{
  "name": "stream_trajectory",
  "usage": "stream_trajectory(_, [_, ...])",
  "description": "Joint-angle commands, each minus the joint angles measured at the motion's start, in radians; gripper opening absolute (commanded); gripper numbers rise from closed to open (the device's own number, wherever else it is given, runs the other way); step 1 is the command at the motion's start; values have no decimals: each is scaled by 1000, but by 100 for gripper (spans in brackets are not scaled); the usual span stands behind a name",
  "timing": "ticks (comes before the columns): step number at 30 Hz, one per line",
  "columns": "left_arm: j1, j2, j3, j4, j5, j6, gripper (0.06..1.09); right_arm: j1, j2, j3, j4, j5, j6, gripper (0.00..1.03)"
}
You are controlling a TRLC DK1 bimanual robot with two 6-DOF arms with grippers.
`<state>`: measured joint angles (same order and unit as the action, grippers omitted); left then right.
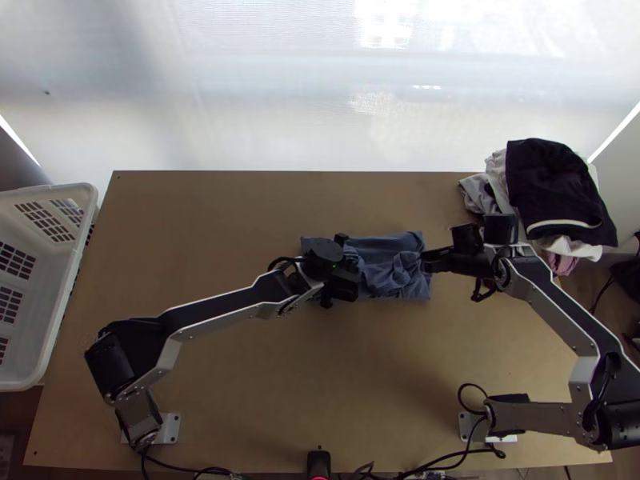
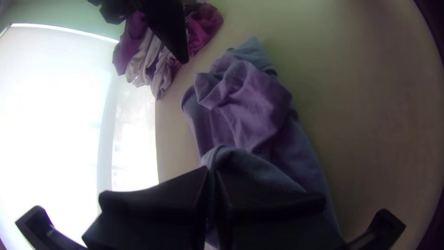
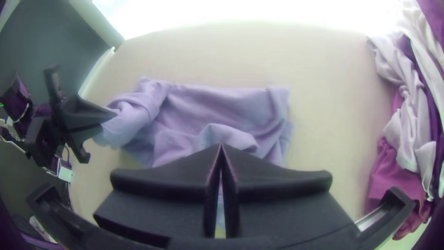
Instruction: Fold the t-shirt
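On a light wooden table (image 1: pixel 240 376), my left pincer (image 1: pixel 347 280) clamps the bunched end of the blue shirt (image 1: pixel 388 276), mid-table; my right pincer (image 1: pixel 425 261), clenched and bare, hangs over the other end. A white basket (image 1: pixel 40 296) flanks 1 side, piled clothes (image 1: pixel 552 188) the far corner, beneath a bright white backdrop (image 1: pixel 240 104).

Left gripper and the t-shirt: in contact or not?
Touching. The left wrist view shows the left gripper with a fold of the t-shirt pinched between its fingertips.
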<state>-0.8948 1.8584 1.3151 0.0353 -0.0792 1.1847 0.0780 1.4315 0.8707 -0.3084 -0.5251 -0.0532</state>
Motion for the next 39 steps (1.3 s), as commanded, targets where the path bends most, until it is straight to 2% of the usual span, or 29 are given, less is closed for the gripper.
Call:
stream_trajectory(1, [-64,156,177,-2,29,53,16,-126,-85,-61,-37,-33,-27,3])
stream_trajectory(4, [-79,222,246,6,47,93,16,-164,-103,-81,-44,-47,-40,3])
stream_trajectory(15, [-108,427,516,6,99,118,16,-262,-129,-99,-72,-56,-57,3])
stream_trajectory(19, [-122,467,536,69,131,131,17,-290,-134,-113,-72,-56,-62,3])
stream_trajectory(20, [-122,482,538,98,133,145,23,-300,-134,-116,-72,-58,-65,3])
stream_trajectory(21, [-122,501,538,147,131,151,33,-310,-134,-118,-72,-58,-66,3])
stream_trajectory(22, [-121,518,538,190,131,161,60,-316,-132,-118,-72,-58,-66,3])
stream_trajectory(23, [-119,529,538,215,130,159,95,-319,-134,-119,-74,-59,-68,3])
stream_trajectory(24, [-118,535,539,221,128,158,104,-320,-134,-121,-75,-62,-66,3])
stream_trajectory(28, [-119,515,538,229,104,104,104,-320,-140,-119,-84,-64,-70,3])
stream_trajectory(31, [-119,463,552,213,88,-4,104,-319,-138,-114,-84,-65,-71,3])
stream_trajectory(39, [-115,315,631,14,10,-272,104,-290,-128,-101,-84,-67,-68,3])
